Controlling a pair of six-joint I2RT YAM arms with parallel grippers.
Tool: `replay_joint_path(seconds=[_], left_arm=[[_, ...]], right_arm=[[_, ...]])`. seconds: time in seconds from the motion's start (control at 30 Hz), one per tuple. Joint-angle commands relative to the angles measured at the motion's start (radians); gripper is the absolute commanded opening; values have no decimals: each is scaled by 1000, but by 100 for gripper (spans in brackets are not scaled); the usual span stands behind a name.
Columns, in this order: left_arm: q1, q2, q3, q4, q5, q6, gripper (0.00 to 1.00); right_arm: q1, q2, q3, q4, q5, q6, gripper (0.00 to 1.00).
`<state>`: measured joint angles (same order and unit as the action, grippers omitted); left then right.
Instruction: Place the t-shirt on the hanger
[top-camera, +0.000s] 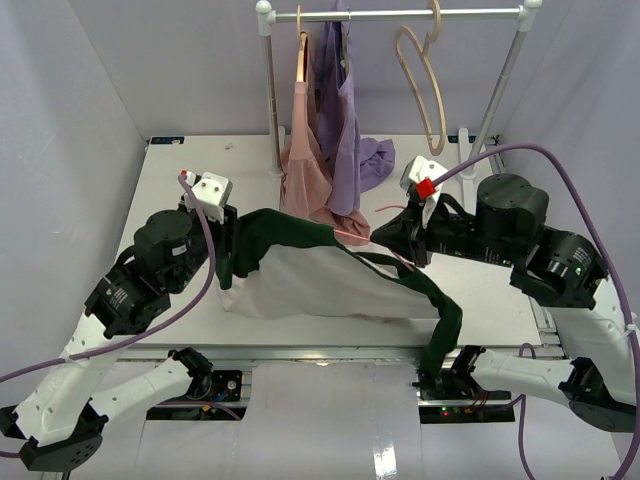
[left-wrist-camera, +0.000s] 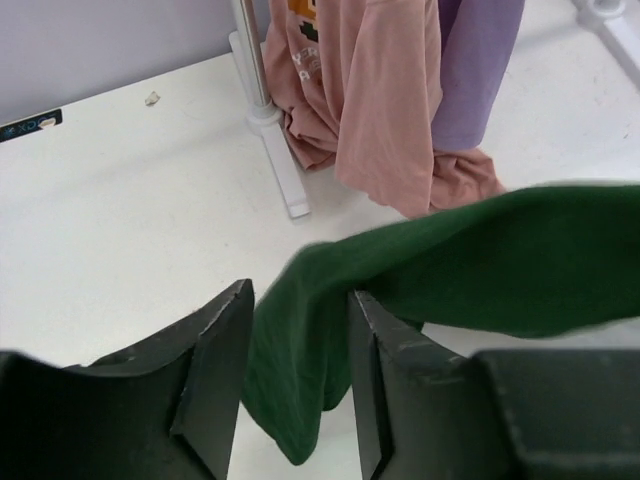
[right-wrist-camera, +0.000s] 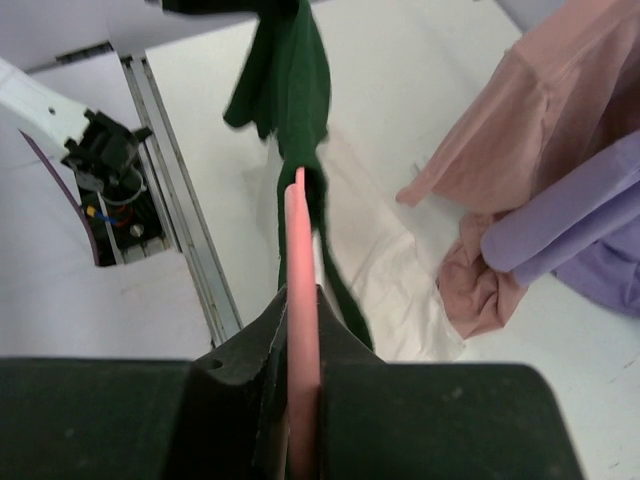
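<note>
The t-shirt (top-camera: 310, 280), cream-white with dark green sleeves, lies across the middle of the table, its top edge lifted between the two arms. My left gripper (top-camera: 228, 240) is open at its left shoulder. In the left wrist view the green sleeve (left-wrist-camera: 450, 265) hangs loose between the parted fingers of the left gripper (left-wrist-camera: 300, 292). My right gripper (top-camera: 385, 232) is shut on the thin pink hanger (top-camera: 350, 237), whose wire runs into the shirt. The right wrist view shows the hanger (right-wrist-camera: 299, 230) clamped in the right gripper (right-wrist-camera: 300, 305), pointing into green cloth (right-wrist-camera: 285, 80).
A white clothes rack (top-camera: 400, 14) stands at the back with a dusty-pink garment (top-camera: 305, 160), a lilac garment (top-camera: 350, 140) and a beige wooden hanger (top-camera: 425, 85). The shirt's right sleeve (top-camera: 445, 335) droops over the table's front rail (top-camera: 330, 352).
</note>
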<state>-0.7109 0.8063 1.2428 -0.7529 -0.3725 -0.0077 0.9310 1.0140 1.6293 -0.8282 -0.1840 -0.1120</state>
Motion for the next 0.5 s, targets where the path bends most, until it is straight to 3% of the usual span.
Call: replay_joint_path(seconds=[0.0,0.27,0.47], left_arm=[[-1,37,90,-68,110,73,61],[0,59,309,-85,323,174,65],[0,170,430,-163,608,250,65]], right_arm=[[-2,55,117,6,-7,30,8],[-3,142,121,23,17,40,8],[-3,180,131,54,-35,38,8]])
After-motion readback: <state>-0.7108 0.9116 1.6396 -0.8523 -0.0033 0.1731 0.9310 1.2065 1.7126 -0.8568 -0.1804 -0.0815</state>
